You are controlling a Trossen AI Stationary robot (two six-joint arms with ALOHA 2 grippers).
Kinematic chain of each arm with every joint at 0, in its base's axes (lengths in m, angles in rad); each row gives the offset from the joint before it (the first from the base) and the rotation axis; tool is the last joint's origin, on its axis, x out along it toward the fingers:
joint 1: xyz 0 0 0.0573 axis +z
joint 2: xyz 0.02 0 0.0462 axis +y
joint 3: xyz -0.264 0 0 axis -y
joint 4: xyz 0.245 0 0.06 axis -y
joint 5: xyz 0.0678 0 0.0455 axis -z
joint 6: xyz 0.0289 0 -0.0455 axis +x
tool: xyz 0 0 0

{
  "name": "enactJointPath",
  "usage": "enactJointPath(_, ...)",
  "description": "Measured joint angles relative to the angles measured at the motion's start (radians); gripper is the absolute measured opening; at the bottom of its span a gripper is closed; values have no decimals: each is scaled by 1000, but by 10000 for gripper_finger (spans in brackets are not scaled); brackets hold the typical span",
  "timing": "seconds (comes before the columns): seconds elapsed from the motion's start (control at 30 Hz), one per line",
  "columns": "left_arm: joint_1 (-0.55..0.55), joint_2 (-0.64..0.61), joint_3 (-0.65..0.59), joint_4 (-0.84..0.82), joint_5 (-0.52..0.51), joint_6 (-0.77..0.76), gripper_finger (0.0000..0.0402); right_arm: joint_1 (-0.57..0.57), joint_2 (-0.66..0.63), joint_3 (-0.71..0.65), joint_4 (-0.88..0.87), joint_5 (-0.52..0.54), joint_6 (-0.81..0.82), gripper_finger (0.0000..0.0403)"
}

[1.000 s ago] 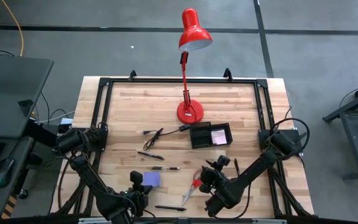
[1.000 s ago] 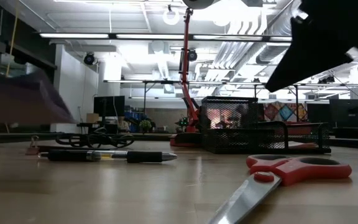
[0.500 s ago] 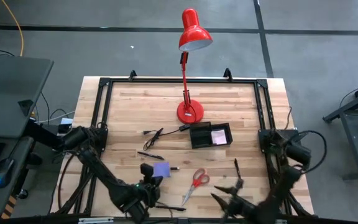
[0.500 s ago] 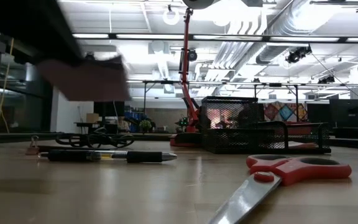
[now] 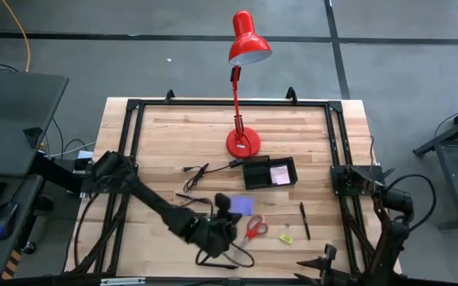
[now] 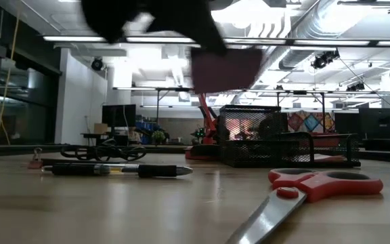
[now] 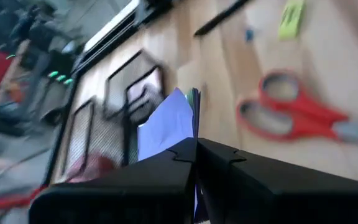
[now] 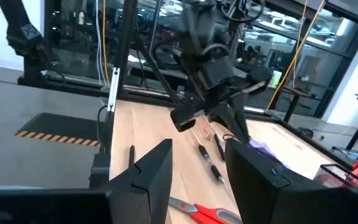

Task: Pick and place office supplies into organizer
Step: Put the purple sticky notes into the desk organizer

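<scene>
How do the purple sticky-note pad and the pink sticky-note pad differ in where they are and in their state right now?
The purple sticky-note pad is clamped in the shut left gripper and carried in the air; the pink sticky-note pad is touched by no gripper. The purple pad is outside the black organizer, short of it; the pink pad lies flat inside one compartment. Both are small square pads.
</scene>
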Motion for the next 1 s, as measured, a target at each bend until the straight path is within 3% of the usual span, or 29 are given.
enactJointPath(0.13, 77, -10, 19, 172, 104, 96, 0, -8, 2, 0, 11, -31, -4, 139)
enactJointPath(0.27, 149, -9, 79, 153, 170, 110, 0, -6, 3, 0, 12, -54, -22, 139)
enactJointPath(0.5, 236, -7, 136, 155, 495, 151, 0, 9, 3, 0, 15, -78, -22, 139)
enactJointPath(0.63, 300, -8, 159, 156, 607, 144, 0, 6, 3, 0, 8, -90, -28, 139)
enactJointPath(0.8, 298, -7, 162, 114, 694, 136, 0, -43, 4, 0, -10, -168, -90, 139)
enactJointPath(1.0, 233, -7, 162, 95, 682, 143, 0, -137, 4, 0, -136, -385, -67, 140)
